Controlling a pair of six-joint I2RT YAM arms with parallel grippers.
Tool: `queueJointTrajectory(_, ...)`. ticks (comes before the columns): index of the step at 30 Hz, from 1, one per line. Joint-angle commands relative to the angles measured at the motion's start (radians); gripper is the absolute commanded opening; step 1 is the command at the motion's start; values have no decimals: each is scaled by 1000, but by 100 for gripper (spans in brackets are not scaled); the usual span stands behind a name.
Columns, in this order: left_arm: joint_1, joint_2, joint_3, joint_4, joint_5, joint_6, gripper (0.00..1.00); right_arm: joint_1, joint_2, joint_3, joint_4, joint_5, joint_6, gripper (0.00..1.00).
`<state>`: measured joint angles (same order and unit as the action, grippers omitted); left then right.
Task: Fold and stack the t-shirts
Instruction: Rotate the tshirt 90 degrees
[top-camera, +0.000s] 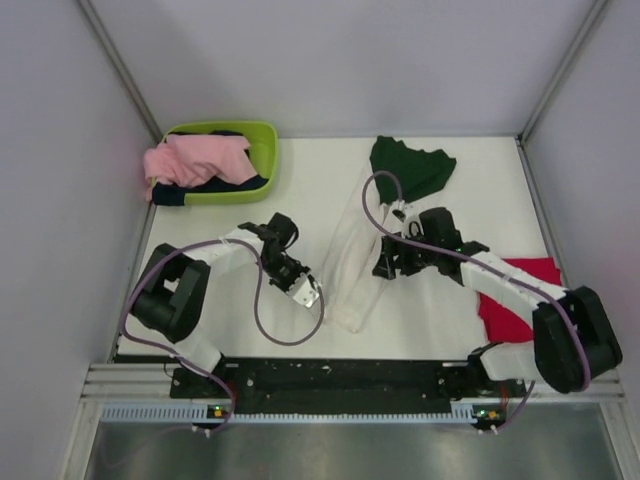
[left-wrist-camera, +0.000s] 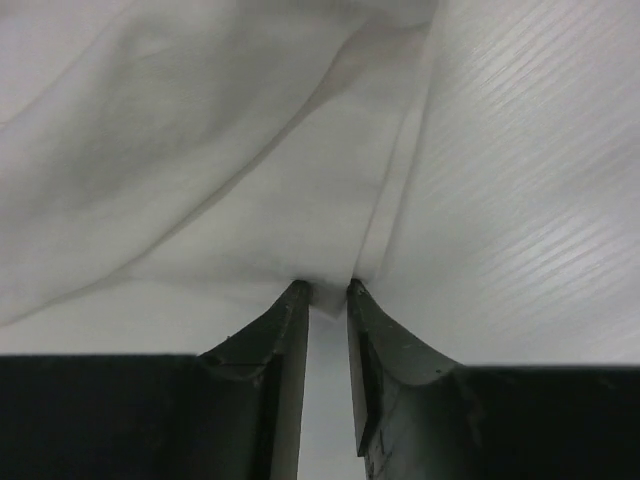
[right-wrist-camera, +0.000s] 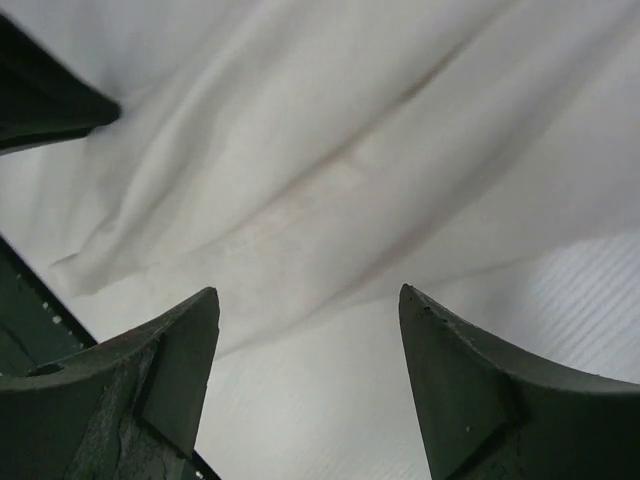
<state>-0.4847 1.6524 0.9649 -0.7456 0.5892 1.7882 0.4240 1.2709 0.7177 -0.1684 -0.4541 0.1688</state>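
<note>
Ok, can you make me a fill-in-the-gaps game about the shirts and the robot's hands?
The basket holding the pink cloth is ___.
The right gripper hovers above the white t-shirt with its jaws ___.
The red t-shirt lies by the ___ arm's base.
Missing words: green, open, right.
</note>
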Motion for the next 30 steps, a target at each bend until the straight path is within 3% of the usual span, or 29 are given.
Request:
queueJointTrajectory(1,-60,0,-48,61,-31,-35,9,-2,79,-27,10,219,225,71)
queueJointTrajectory(2,-83,-6,-57,72,-37,-61,0,-8,103,-30,27,229,266,71)
queueJointTrajectory(8,-192,-92,-156,2,-35,-118,0,-83,234,12,89,246,386,70)
queueJointTrajectory(11,-274,-115,-151,-15,-29,-275,0,-158,344,71,98,226,397,62)
queueJointTrajectory(13,-304,-118,-132,-23,-11,-363,0,-185,454,141,87,198,347,48)
queueJointTrajectory(15,-347,-128,-147,4,-35,-404,12,-186,534,239,52,180,296,33)
queueJointTrajectory(17,-382,-140,-147,29,-48,-449,17,-191,600,329,20,170,265,21)
queueJointTrajectory(19,-394,-166,-127,29,18,-469,29,-206,642,417,-8,158,250,10)
queueJointTrajectory(21,-407,-183,-104,26,76,-492,42,-217,660,475,-45,154,233,10)
queueJointTrajectory(22,-411,-186,-98,20,80,-497,44,-221,662,502,-72,150,221,13)
queueJointTrajectory(24,-405,-200,-95,-26,42,-468,43,-228,636,529,-150,135,183,33)
queueJointTrajectory(26,-352,-239,-100,-125,30,-338,41,-228,570,516,-230,127,135,51)
queueJointTrajectory(28,-241,-281,-89,-191,119,-158,44,-228,443,450,-264,130,83,57)
queueJointTrajectory(30,-175,-255,-42,-152,192,-92,51,-226,292,370,-260,86,-7,61)
